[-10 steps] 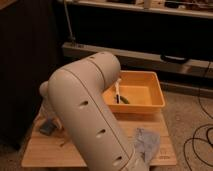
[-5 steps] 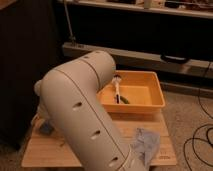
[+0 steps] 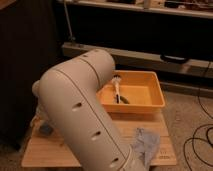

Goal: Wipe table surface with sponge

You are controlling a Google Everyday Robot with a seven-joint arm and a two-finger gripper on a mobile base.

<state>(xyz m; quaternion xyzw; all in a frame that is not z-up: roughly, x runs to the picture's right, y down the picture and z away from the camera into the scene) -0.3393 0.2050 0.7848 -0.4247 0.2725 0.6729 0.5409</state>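
Note:
My white arm [image 3: 82,110] bends across the middle of the view and hides much of the low wooden table [image 3: 47,156]. My gripper [image 3: 40,121] is low at the table's left end, mostly hidden behind the arm. A small dark grey-blue block that looks like the sponge [image 3: 46,130] lies on the table right under the gripper. I cannot tell whether the gripper is touching it.
An orange tray [image 3: 147,102] with a dish brush [image 3: 118,86] in it stands at the table's back right. A crumpled grey-blue cloth [image 3: 145,145] lies at the front right. Black cables [image 3: 200,137] lie on the floor to the right. A dark shelf unit [image 3: 150,55] stands behind.
The arm's elbow has swung a little to the left and towards the camera, and the gripper end has shifted left over the table's left end. Tray, brush and cloth have not moved.

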